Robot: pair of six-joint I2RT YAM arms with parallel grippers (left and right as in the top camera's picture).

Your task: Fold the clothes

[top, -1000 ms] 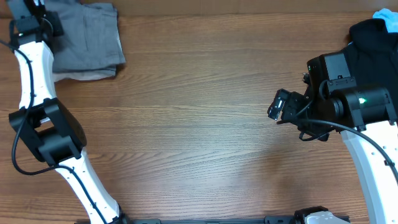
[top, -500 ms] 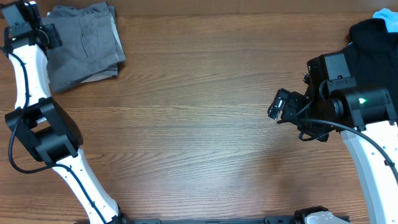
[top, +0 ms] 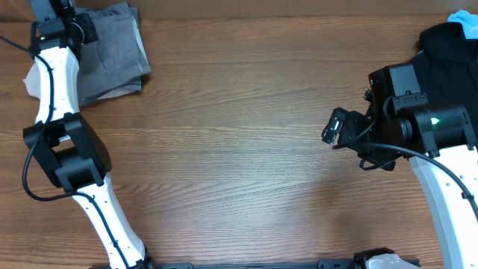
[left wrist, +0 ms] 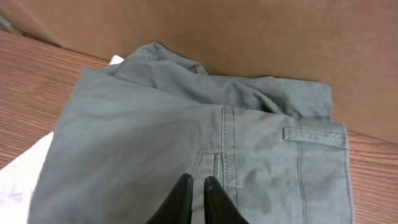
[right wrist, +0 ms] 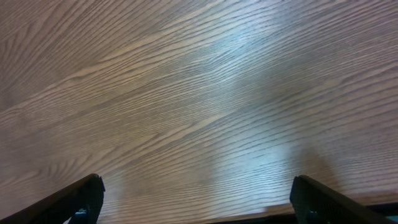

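Note:
The grey shorts lie folded in a pile at the table's far left corner, against the back wall. In the left wrist view the grey shorts fill the frame, with a stitched seam and a belt loop showing. My left gripper hovers over their left part. Its fingers are shut, with no cloth seen between them. My right gripper is open and empty over bare wood at the right. The right wrist view shows its fingers wide apart above the table.
A white piece lies to the left of the shorts and shows in the left wrist view. A black shirt and a blue item lie at the far right corner. A brown wall stands behind the shorts.
My left arm swung left and then back right over the shorts' left edge. The white piece now shows to its left. The right arm has not moved.

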